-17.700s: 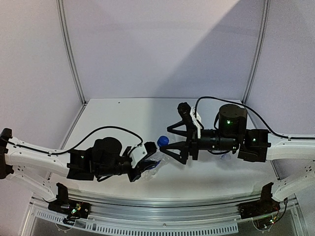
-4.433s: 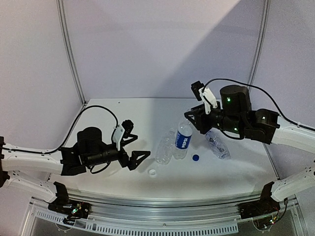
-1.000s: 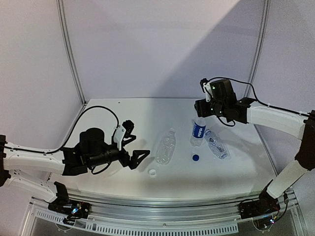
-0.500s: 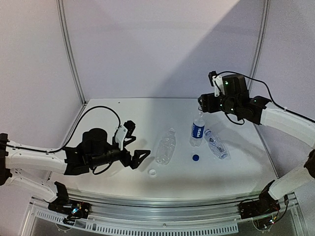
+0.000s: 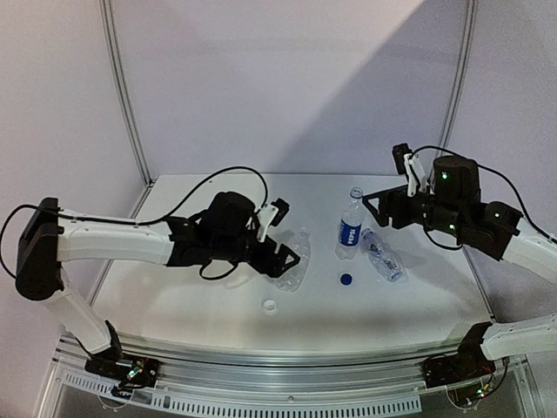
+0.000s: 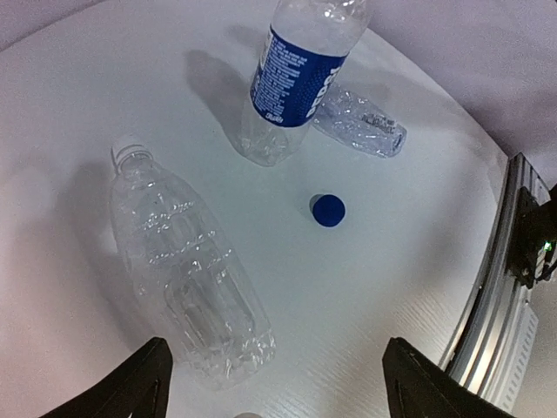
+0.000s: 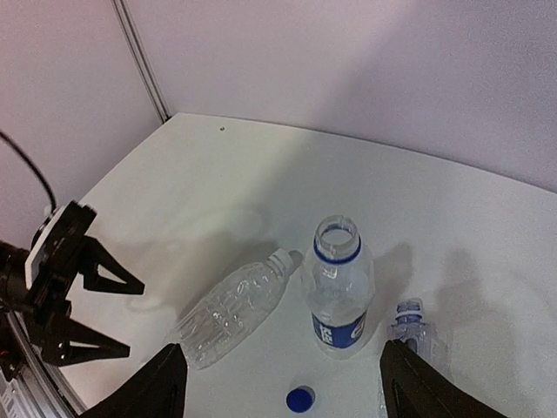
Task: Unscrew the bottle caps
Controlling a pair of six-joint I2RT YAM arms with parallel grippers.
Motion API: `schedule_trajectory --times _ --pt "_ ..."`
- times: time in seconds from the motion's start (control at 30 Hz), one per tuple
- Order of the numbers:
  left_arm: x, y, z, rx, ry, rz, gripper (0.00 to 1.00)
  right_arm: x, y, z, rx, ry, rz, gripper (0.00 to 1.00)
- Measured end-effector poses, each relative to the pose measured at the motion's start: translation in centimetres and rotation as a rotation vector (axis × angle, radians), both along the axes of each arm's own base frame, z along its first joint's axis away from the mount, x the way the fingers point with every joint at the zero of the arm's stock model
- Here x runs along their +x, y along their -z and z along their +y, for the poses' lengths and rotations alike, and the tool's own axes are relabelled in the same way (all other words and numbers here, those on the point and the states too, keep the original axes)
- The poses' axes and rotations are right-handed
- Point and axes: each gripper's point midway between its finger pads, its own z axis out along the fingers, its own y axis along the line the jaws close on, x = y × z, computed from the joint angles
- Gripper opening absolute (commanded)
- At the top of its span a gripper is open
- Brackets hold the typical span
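The blue cap point(image 5: 346, 279) lies on the counter point(image 5: 200, 305), at 6 o'clock from the standing blue-label bottle point(image 5: 350, 228), which has no cap on. A plain bottle point(image 5: 294, 259) lies at 9 o'clock, under the wide-open left tool point(image 6: 275, 344). That arm reaches far across. The right tool point(image 5: 387, 196) hangs at 2 o'clock, fingers apart, holding nothing.

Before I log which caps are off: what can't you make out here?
Plain bottle neck: capped or open unclear, small and pale in every view.
White cap: left wrist view's bottom edge leaves only a sliver.
Dented bottle: body cut off at the right wrist view's bottom edge.
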Motion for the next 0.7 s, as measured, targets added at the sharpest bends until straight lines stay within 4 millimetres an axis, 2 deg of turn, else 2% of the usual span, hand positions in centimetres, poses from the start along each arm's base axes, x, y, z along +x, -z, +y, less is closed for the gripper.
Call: schedule_trajectory --times 0.13,0.33,0.37,0.4,0.43,0.7 --pt "1.8 1.0 -1.8 0.031 0.012 0.135 0.86 -1.6 1.2 -0.7 0.014 -0.021 0.016 0.77" --pt "5.3 4.6 -2.7 0.16 -0.025 0.287 0.88 -3.1 -1.0 -0.8 0.092 -0.067 -0.029 0.77" --pt "5.6 5.3 -2.6 0.179 -0.028 0.312 0.89 -3.3 -1.4 -0.8 0.101 -0.072 -0.038 0.77" --pt "5.9 5.7 -2.5 0.193 -0.031 0.335 0.98 -3.3 -1.6 -0.8 0.108 -0.075 -0.043 0.77" --pt "6.2 6.3 -2.4 0.209 -0.033 0.362 0.99 -3.4 -1.7 -0.7 0.112 -0.079 -0.046 0.77" --pt "7.3 9.3 -2.5 0.314 -0.046 0.461 0.99 -3.5 -1.5 -0.6 0.112 -0.086 -0.042 0.77"
